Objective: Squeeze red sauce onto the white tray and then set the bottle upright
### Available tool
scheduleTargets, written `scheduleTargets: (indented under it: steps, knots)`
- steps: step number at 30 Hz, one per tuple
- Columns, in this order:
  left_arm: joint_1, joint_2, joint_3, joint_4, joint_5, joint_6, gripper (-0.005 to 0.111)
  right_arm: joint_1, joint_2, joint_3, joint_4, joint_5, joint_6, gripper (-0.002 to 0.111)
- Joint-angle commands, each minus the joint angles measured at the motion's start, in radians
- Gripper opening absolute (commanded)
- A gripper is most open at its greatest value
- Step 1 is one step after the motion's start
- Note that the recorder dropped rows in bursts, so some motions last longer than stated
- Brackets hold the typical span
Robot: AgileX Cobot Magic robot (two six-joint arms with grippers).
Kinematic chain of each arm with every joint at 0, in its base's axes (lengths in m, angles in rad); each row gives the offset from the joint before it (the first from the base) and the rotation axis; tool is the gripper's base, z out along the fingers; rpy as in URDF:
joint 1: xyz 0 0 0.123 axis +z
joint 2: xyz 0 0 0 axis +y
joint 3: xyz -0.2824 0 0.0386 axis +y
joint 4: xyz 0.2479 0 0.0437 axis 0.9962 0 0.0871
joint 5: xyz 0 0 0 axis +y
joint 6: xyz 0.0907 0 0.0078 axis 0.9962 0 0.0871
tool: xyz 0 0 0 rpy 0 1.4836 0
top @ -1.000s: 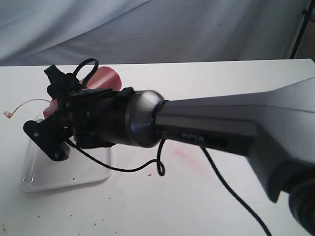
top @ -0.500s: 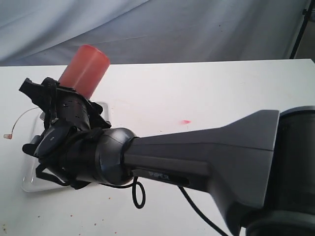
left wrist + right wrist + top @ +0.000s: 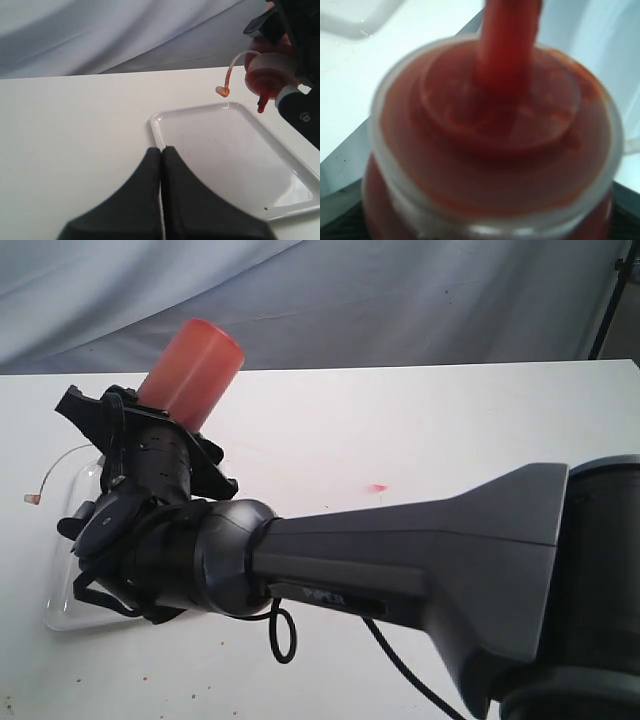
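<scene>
Plainly, the right gripper [image 3: 150, 435] is clamped around the squeeze bottle [image 3: 190, 365]. The bottle is tipped well over, so its flat base points up and away from the white tray [image 3: 60, 612]. Its ribbed cap and pointed red nozzle [image 3: 260, 102] hang above the tray, close to one rim. Red sauce [image 3: 495, 130] crowds the cap end (darker red through the plastic). The thin tether [image 3: 231, 66] curls off the cap, and its tiny cap [image 3: 221, 91] dangles near the tray's corner. The left gripper [image 3: 161, 152] has its jaws pressed together on nothing, with its tips well above the table. A faint red smear [image 3: 377, 487] marks the white table [image 3: 450, 420] well apart from the tray.
</scene>
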State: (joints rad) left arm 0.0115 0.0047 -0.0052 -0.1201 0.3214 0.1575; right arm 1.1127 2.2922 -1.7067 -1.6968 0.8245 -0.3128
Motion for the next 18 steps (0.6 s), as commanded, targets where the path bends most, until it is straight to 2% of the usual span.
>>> scheduleTargets:
  steps: [1,18]
  knots:
    - [0.000,-0.005,0.005,0.004,-0.011,0.001,0.000,-0.003,-0.016,-0.017,-0.048,0.018,0.048,0.000]
    - [0.000,-0.005,0.005,0.004,-0.011,0.001,0.000,-0.003,-0.016,-0.017,-0.048,-0.035,0.112,0.000]
